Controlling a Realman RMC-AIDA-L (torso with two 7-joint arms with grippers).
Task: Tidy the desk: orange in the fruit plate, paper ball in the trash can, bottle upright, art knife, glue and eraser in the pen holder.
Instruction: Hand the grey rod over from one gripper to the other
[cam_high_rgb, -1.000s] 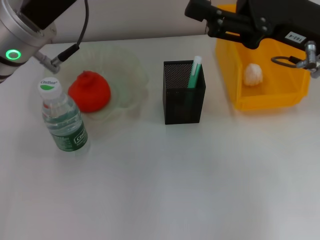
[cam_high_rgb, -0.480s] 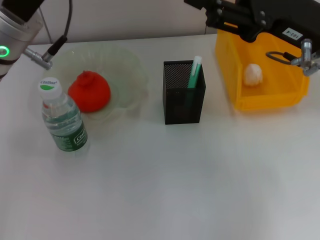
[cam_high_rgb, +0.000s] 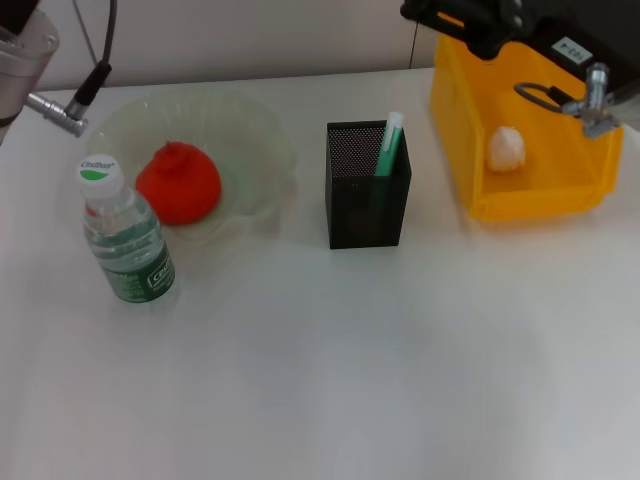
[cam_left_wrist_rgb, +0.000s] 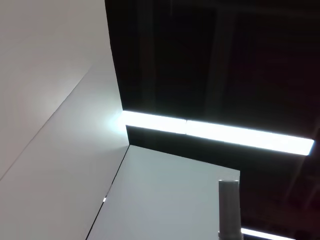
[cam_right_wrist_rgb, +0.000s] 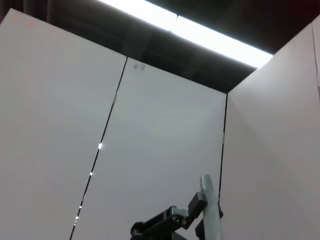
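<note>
We see both arms pulling up and away from the worktop (cam_high_rgb: 330, 380) compared with a second ago. The left arm (cam_high_rgb: 25, 50), which reached further in over the fruit plate (cam_high_rgb: 260, 150), now shows only as a sliver at the top left corner. The right arm (cam_high_rgb: 520, 30), earlier stretched across the back of the trash can (cam_high_rgb: 540, 205), has drawn back toward the top right edge. Neither gripper is fully visible in the head view, and both wrist views point up at walls and ceiling lights, so we cannot tell whether either is open, shut or holding anything.

Everything on the worktop lies below and well apart from the retreating arms. The orange (cam_high_rgb: 178, 183) sits in the fruit plate, under where the left arm was. The bottle (cam_high_rgb: 125, 235) stands upright just beside the plate. The paper ball (cam_high_rgb: 506, 148) rests inside the trash can, beneath the right arm. The pen holder (cam_high_rgb: 367, 190) stands between the two, with a green stick (cam_high_rgb: 388, 145) poking out of it; we cannot see what else is inside.

We judge the tidying as finished or nearly so, and the withdrawal as a return to rest. The eraser cannot be confirmed from here.
</note>
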